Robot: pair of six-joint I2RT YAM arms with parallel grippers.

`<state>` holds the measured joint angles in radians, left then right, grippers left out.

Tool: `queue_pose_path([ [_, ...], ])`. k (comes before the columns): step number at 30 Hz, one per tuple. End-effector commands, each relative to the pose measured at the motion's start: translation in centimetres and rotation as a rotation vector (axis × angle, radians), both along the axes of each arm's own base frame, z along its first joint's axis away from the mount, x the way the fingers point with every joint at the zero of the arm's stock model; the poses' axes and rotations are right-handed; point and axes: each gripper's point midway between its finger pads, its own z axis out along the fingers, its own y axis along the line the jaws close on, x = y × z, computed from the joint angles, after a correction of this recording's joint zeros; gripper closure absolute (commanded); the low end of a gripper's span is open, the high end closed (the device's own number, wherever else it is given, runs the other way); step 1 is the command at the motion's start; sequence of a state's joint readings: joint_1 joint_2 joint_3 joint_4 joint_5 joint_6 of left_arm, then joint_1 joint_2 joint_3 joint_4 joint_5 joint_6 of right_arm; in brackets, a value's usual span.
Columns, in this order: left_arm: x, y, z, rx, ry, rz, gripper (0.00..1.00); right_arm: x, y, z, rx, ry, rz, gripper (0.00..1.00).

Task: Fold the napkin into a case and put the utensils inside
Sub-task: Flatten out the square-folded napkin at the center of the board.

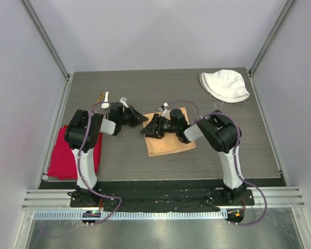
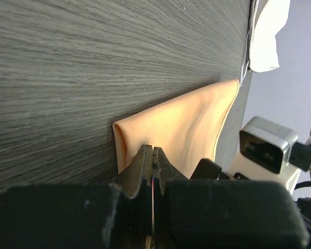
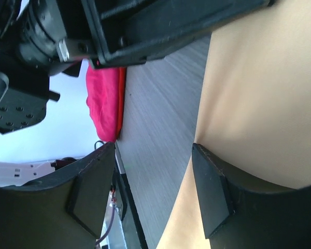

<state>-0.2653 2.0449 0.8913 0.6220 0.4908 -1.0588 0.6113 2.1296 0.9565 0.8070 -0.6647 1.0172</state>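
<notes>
The peach-orange napkin (image 1: 173, 141) lies flat at the table's middle, partly under both grippers. My left gripper (image 1: 144, 119) (image 2: 153, 151) is shut at the napkin's (image 2: 186, 124) left edge, where the cloth curls up to the tips; a sliver of peach shows between the fingers. My right gripper (image 1: 151, 129) (image 3: 155, 187) stands open over the same edge, one finger (image 3: 212, 192) above the napkin (image 3: 264, 93) and the other above bare table. The white spoon (image 1: 105, 100) and gold fork (image 1: 99, 98) lie at the far left, apart from both grippers.
A white fabric hat (image 1: 225, 85) (image 2: 267, 31) sits at the back right. A bright red cloth (image 1: 67, 153) (image 3: 103, 98) lies along the table's left edge. The right arm's wrist housing (image 2: 267, 148) is close beside my left fingers.
</notes>
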Motion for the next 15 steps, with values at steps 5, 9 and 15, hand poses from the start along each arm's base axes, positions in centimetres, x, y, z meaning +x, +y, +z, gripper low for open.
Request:
queue_pose_path([
  [5, -1.0, 2.1, -3.5, 0.092, 0.088, 0.037, 0.98, -5.5, -1.1, -1.5, -0.066, -0.001, 0.093, 0.33],
  [9, -0.5, 2.2, -2.5, 0.130, 0.079, 0.028, 0.99, -7.7, -1.0, -1.4, -0.104, -0.004, 0.160, 0.33],
  [15, -0.1, 2.3, -2.4, 0.135, 0.075, 0.036, 0.98, -10.3, -1.3, -2.4, -0.121, 0.033, 0.196, 0.33],
])
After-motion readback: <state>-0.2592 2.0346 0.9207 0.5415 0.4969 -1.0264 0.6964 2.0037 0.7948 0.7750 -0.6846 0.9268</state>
